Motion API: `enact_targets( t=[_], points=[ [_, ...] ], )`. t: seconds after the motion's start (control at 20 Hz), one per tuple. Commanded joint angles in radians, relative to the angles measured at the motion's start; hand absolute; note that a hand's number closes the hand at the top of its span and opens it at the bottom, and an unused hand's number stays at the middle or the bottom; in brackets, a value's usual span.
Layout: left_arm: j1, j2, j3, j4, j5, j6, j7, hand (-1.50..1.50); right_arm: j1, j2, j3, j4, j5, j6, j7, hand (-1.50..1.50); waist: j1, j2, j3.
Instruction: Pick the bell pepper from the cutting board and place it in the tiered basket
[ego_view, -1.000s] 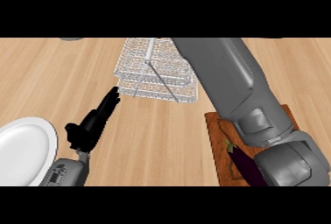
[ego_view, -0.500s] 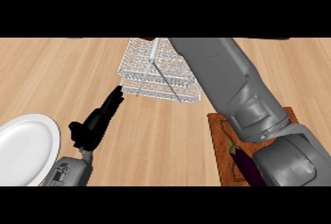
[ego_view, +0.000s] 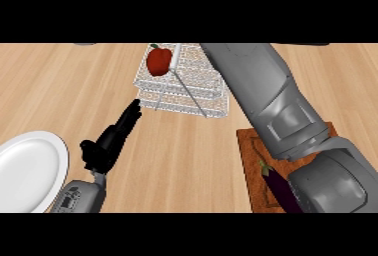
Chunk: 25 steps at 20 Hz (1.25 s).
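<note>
Looking down on the wooden worktop (ego_view: 184, 165), we find the red bell pepper (ego_view: 159, 61) far from the cutting board (ego_view: 249, 150). It shows at the far left corner of the wire tiered basket (ego_view: 184, 90), set against the mesh with its green stem pointing to the far side, though which tier carries it cannot be told from this angle. The basket stands at the far middle of the worktop, with a thin metal rod slanting across its front. On the right, the big grey right forearm (ego_view: 273, 100) sweeps from the near right corner up past the basket's right side and out of the far edge. The right hand is out of sight beyond that edge, so its fingers cannot be judged. Under that arm lies the brown cutting board, partly covered by it, and a dark purple eggplant (ego_view: 279, 189) rests on the board's near end beside the arm. Over on the left, the black left hand (ego_view: 109, 145) is open, fingers straight and close together, pointing toward the basket's near left corner with the fingertips just short of it; it holds nothing. A white plate (ego_view: 29, 172) sits at the near left, just beside that wrist.
</note>
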Motion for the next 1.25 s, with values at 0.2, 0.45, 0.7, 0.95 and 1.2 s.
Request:
enact_targets(
  t=[0.2,0.45,0.7,0.95,1.2],
  points=[
    [0.031,-0.007,0.011,-0.013,-0.014,0.028,-0.007,0.00,-0.001,-0.028,0.030,-0.035,0.051,-0.275,-0.022,-1.50,-0.049,-0.009,0.000],
    [0.062,0.008,0.020,-0.017,-0.007,0.013,-0.023,0.00,-0.008,-0.139,0.050,-0.054,0.113,-0.468,0.015,-1.50,-0.058,-0.012,0.000],
    [0.048,0.033,0.073,-0.026,0.025,0.012,0.016,0.00,0.161,-0.252,-0.021,-0.208,0.031,-0.407,-0.145,-1.50,-0.089,-0.019,0.003],
    [0.088,0.043,0.075,-0.067,0.030,0.004,0.017,0.00,0.330,-0.382,-0.076,-0.360,-0.053,-0.263,-0.194,-1.50,-0.111,-0.030,0.004],
    [0.126,0.030,0.064,-0.078,0.034,-0.006,0.009,0.00,0.527,-0.499,-0.086,-0.518,-0.119,-0.043,-0.185,-1.50,-0.117,-0.032,0.003]
  ],
)
